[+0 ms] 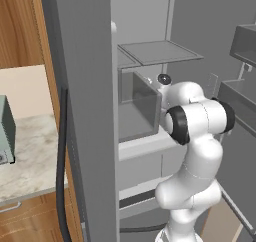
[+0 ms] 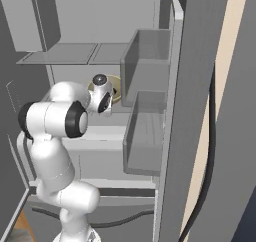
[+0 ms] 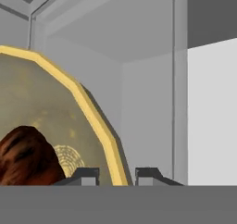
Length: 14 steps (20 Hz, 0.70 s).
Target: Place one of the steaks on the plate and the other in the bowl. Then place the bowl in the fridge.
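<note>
Bowl (image 3: 41, 107) rim seemingly between closed jaws, steak (image 3: 25, 156) inside.

White arm (image 1: 192, 151) rose from the base, elbow bent high, forearm reached forward and away from the cameras, gripper (image 3: 115, 174) closed, its two dark fingertips (image 3: 88, 176) pinched on a rim

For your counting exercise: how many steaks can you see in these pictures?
1. A steak lies inside the bowl, whose rim the pincer grips within the fridge. The second steak may be elsewhere, out of sight.
</note>
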Tool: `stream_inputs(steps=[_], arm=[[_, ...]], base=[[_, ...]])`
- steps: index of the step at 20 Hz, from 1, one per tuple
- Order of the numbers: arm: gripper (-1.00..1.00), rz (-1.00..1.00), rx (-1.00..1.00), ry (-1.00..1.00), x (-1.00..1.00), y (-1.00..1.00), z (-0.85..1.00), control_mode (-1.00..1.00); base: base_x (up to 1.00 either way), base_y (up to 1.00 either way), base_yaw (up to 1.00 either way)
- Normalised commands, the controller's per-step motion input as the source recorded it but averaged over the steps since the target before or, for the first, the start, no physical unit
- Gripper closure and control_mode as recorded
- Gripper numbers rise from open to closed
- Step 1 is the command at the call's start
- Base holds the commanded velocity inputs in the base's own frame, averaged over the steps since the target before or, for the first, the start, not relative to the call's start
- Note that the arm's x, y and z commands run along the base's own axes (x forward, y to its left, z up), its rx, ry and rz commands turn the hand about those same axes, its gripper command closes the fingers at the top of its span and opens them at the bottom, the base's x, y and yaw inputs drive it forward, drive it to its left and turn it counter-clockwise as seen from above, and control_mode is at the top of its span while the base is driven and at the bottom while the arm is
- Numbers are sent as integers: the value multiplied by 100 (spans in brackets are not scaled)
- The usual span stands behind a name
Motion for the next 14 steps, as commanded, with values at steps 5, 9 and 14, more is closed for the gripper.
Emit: stream_inputs(steps=[5, 9, 14], arm=[[-100, 0, 0, 0, 7, 0, 1, -100], [-100, 0, 0, -6, 0, 0, 0, -100], [-100, 0, -1, -20, 0, -13, 24, -100]], base=[[0, 0, 0], [0, 0, 0], [0, 0, 0]])
